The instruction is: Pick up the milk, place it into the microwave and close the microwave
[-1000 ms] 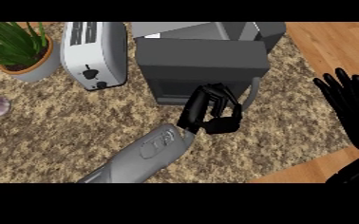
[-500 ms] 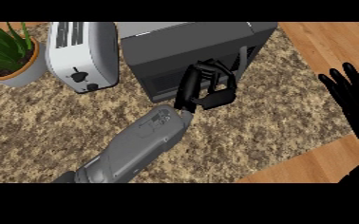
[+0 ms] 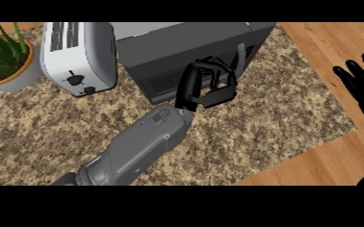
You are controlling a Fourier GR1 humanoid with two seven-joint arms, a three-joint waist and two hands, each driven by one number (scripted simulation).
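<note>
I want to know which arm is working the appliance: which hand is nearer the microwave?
Left. The left hand sits right against the microwave front, fingers curled. The right hand rests open at the view's right edge, well off to the microwave's right.

A dark grey microwave (image 3: pixel 192 53) fills the upper middle of the frame, its door shut. The left robot hand (image 3: pixel 206 87) sits against the microwave's front at the centre, fingers curled, with its grey forearm running down to the lower left. A white toaster (image 3: pixel 78 57) stands just left of the microwave, and a potted plant (image 3: pixel 14 57) shows at the upper left edge. The right robot hand (image 3: pixel 352 82) rests open at the right edge. The speckled desk (image 3: pixel 270 120) lies beneath.
</note>
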